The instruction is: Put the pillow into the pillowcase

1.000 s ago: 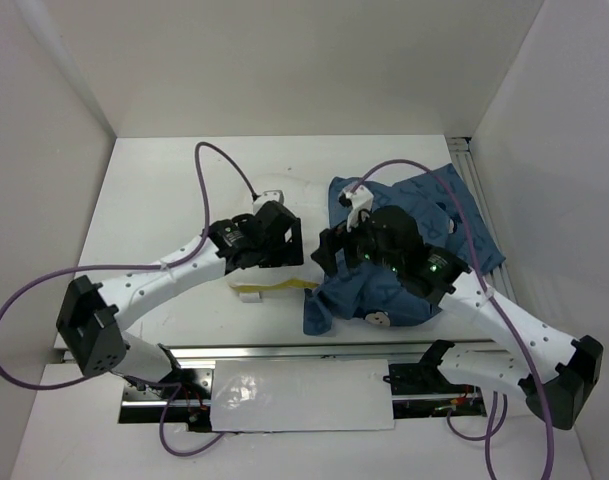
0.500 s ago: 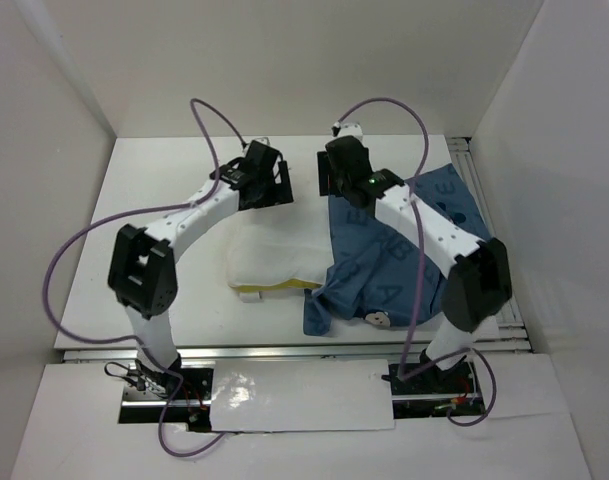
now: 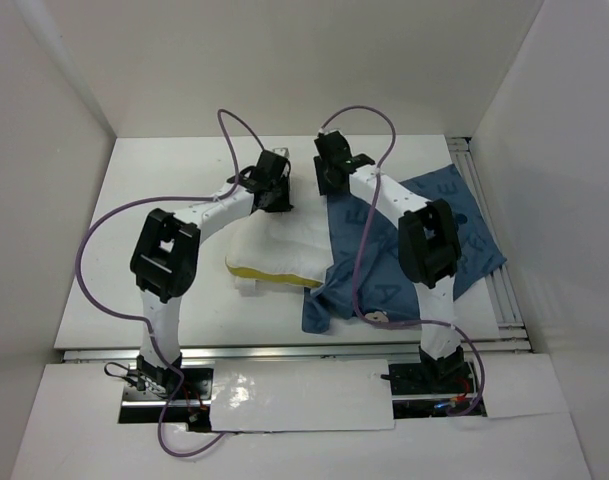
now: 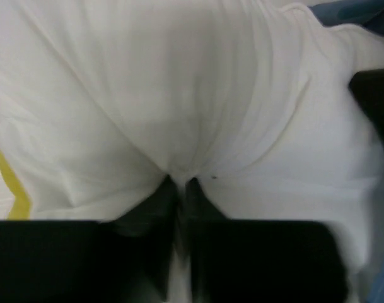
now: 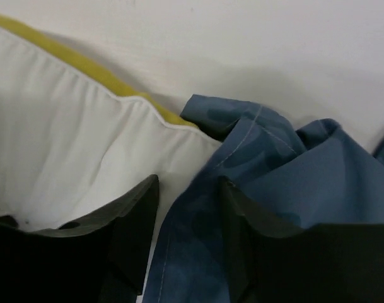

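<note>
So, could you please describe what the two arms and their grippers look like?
The left arm and right arm have white links and black joint housings, each trailing a looping purple cable. The left gripper and right gripper have plain black fingers.

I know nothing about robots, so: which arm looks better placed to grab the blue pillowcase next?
Right, probably. The right gripper is open with the pillowcase cloth lying between its fingers, beside the pillow. The left gripper is shut on pillow fabric, so it is occupied.
</note>
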Motion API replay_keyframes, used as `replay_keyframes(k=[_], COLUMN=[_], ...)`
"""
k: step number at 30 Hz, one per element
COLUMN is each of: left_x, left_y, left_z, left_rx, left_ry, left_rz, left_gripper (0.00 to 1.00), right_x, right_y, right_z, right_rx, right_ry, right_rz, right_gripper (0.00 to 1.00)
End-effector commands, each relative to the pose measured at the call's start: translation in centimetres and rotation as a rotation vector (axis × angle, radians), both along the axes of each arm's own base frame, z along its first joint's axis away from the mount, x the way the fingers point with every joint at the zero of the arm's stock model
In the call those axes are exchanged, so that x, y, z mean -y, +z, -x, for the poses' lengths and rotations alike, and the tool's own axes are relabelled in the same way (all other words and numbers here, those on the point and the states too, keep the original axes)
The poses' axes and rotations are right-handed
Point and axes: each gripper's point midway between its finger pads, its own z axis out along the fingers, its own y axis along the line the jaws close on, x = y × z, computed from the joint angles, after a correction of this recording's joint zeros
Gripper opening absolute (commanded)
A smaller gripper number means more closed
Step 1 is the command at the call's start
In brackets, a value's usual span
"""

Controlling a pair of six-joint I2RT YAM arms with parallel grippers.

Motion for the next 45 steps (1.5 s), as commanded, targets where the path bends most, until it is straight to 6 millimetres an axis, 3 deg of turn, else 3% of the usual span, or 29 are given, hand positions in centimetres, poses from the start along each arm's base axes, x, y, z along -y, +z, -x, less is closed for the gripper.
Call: replay_keyframes(k=[1,3,4,5,7,8,9,10,11,12,13,14,15,16,18,19,20,21,23,24,29,34,36,39,43,44,45], left_x=[0.9,1.0,0.9,0.6,0.8,0.3,0.7,1.6,0.9,1.1,1.1,1.0,0.9,0.6,0.0,0.0,-0.7,-1.7,-1.7,-2.6,-3.7,-3.4,-3.1,-2.6,-3.6,-3.8,-4.1], left_y=[-3.6,-4.0,-4.4,-3.5,-1.5,0.0,1.3,3.7,3.2,6.9,8.3,9.0,10.3,13.2,15.3,16.5,19.4,20.9,22.3,24.0,28.4,29.4,29.4,28.2,27.0,26.3,25.5], left_z=[1.3,1.2,1.4,1.6,1.0,1.7,2.0,1.6,2.8,3.5,4.0,4.7,5.1,6.1,7.2,7.9,9.0,10.3,11.0,12.1,15.3,16.2,16.1,15.7,15.0,14.8,14.7], left_rx=[-0.070,-0.070,-0.074,-0.051,0.037,0.088,0.142,0.250,0.268,0.368,0.416,0.467,0.507,0.571,0.651,0.690,0.766,0.820,0.865,0.921,1.068,1.083,1.077,1.037,1.003,0.975,0.941], left_ry=[-0.069,-0.069,-0.069,-0.064,-0.077,-0.095,-0.120,-0.153,-0.167,-0.187,-0.193,-0.205,-0.199,-0.197,-0.191,-0.202,-0.181,-0.179,-0.188,-0.188,-0.227,-0.248,-0.253,-0.250,-0.172,-0.144,-0.119], left_rz=[0.019,0.019,0.017,0.020,0.049,0.054,0.064,0.100,0.090,0.122,0.130,0.120,0.119,0.130,0.121,0.130,0.150,0.163,0.177,0.182,0.231,0.259,0.277,0.289,0.274,0.284,0.279], left_gripper=[0.00,0.00,0.00,0.00,0.00,0.00,0.00,0.00,0.00,0.00,0.00,0.00,0.00,0.00,0.00,0.00,0.00,0.00,0.00,0.00,0.00,0.00,0.00,0.00,0.00,0.00,0.00], right_x=[-0.8,-0.7,-0.6,-0.3,-0.8,-0.8,-2.0,-2.7,-3.4,-4.7,-4.9,-6.0,-6.6,-7.2,-8.0,-8.2,-8.3,-8.8,-9.2,-9.6,-10.7,-12.7,-14.0,-14.3,-12.4,-11.7,-11.2], right_y=[0.5,-0.1,0.1,0.4,1.7,3.9,4.4,6.7,7.9,8.5,9.6,12.2,12.8,13.7,17.3,17.1,18.0,20.5,21.0,22.5,25.8,27.5,27.8,27.5,27.1,27.9,27.2], right_z=[0.2,0.1,0.0,0.0,0.2,0.0,0.9,1.5,2.0,2.8,3.1,4.4,5.1,5.9,7.4,8.3,8.7,10.4,11.0,12.0,14.2,16.1,17.1,17.2,16.6,16.5,16.0], right_rx=[-0.031,-0.048,-0.048,-0.046,-0.018,0.035,0.050,0.088,0.108,0.128,0.149,0.192,0.212,0.228,0.297,0.290,0.311,0.354,0.367,0.398,0.469,0.480,0.471,0.464,0.487,0.511,0.502], right_ry=[0.050,0.028,-0.003,-0.012,-0.003,0.006,0.040,0.075,0.110,0.155,0.171,0.232,0.267,0.291,0.343,0.357,0.369,0.420,0.443,0.474,0.547,0.664,0.715,0.707,0.598,0.559,0.539], right_rz=[-0.023,-0.013,-0.024,-0.014,-0.028,-0.048,-0.050,-0.077,-0.096,-0.118,-0.143,-0.189,-0.203,-0.220,-0.266,-0.266,-0.284,-0.333,-0.350,-0.367,-0.433,-0.498,-0.529,-0.537,-0.514,-0.515,-0.502], right_gripper=[0.45,0.30,0.05,0.00,0.00,0.00,0.00,0.00,0.00,0.00,0.00,0.00,0.00,0.00,0.00,0.00,0.00,0.00,0.00,0.00,0.00,0.00,0.03,0.07,0.03,0.03,0.03])
